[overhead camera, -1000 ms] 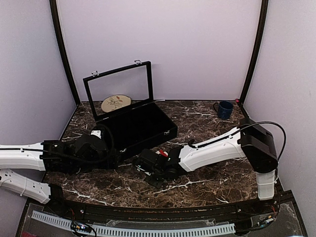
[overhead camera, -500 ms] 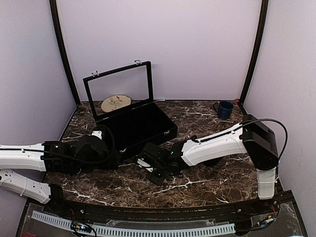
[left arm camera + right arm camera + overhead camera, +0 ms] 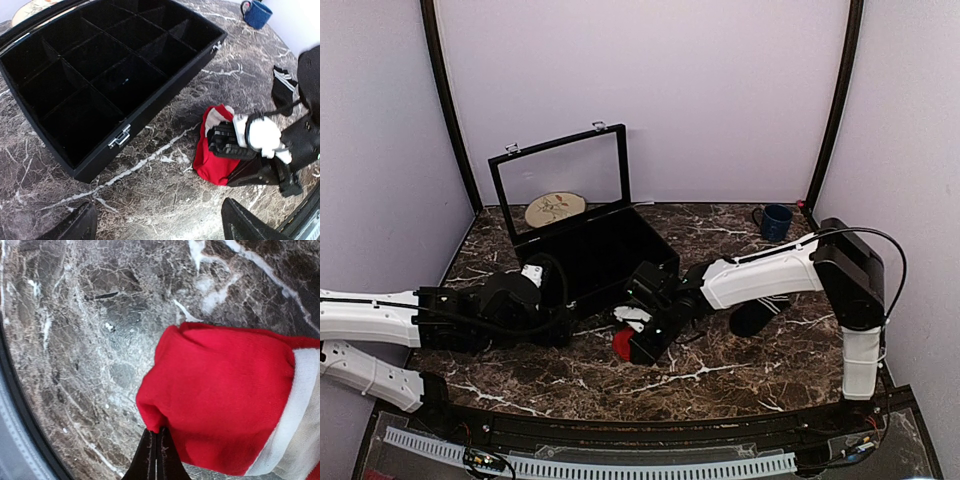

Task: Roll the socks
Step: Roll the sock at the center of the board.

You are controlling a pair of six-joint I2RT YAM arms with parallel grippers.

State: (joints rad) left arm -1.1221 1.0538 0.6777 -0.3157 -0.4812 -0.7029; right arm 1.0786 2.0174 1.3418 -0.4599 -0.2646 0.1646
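Pinching a low edge of the red sock (image 3: pixel 225 395) between the right fingers (image 3: pixel 156 450), these being pressed fully together with only a thin fold of cloth caught at the tips. Resting bunched and doubled over on the marble worktop (image 3: pixel 740 370), spreading up and away from those tips as a rounded red lump. Running its long axis roughly crosswise to the right fingers, with the blunt red end sitting just above the pinch and the white band ending the far side. Showing from the left wrist as a short upright wedge, white part uppermost and red fold lowest, with the right fingers lying across its middle. Hovering low with the left fingers (image 3: pixel 560 322) spread wide and gripping nothing, the red sock sitting ahead of them and nearer one tip than the other, apart from both. Lying flat beyond the right fingers, well apart from the red lump, as a small black sock (image 3: pixel 282 87) with white stripes crossing one end; its direction being too small to tell. Standing open ahead of the left fingers as a black divided case (image 3: pixel 150 112), lid raised, metal latch (image 3: pixel 119 138) facing them. Sitting far behind everything as a blue mug (image 3: pixel 257 12) and a patterned plate (image 3: pixel 555 208), the plate's drawing being too small to make out.
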